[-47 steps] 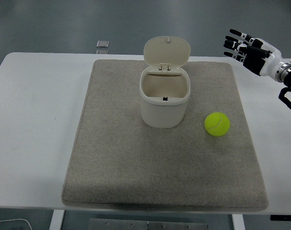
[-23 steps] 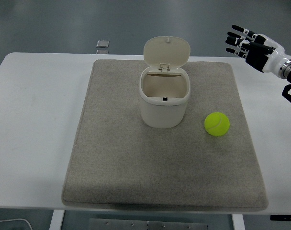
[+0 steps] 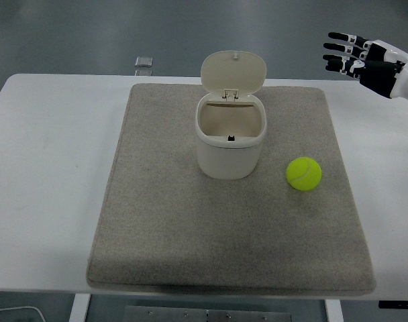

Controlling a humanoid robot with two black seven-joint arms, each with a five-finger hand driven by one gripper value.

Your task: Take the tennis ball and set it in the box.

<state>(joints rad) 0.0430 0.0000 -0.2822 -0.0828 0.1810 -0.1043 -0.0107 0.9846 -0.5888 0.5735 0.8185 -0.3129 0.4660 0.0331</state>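
Note:
A yellow-green tennis ball (image 3: 304, 174) lies on the grey mat (image 3: 157, 221), to the right of the box. The box (image 3: 231, 141) is a cream bin with its hinged lid (image 3: 233, 72) standing open at the back; its inside shows nothing in it. My right hand (image 3: 355, 57) is at the far right, well above and behind the ball, fingers spread and holding nothing. The left arm is out of view.
A small silver object (image 3: 144, 62) lies at the table's far edge, behind the mat. The white table (image 3: 49, 174) shows bare on both sides of the mat.
My right hand has moved up and to the right, farther from the ball and closer to the picture's edge. The ball and the box have not moved.

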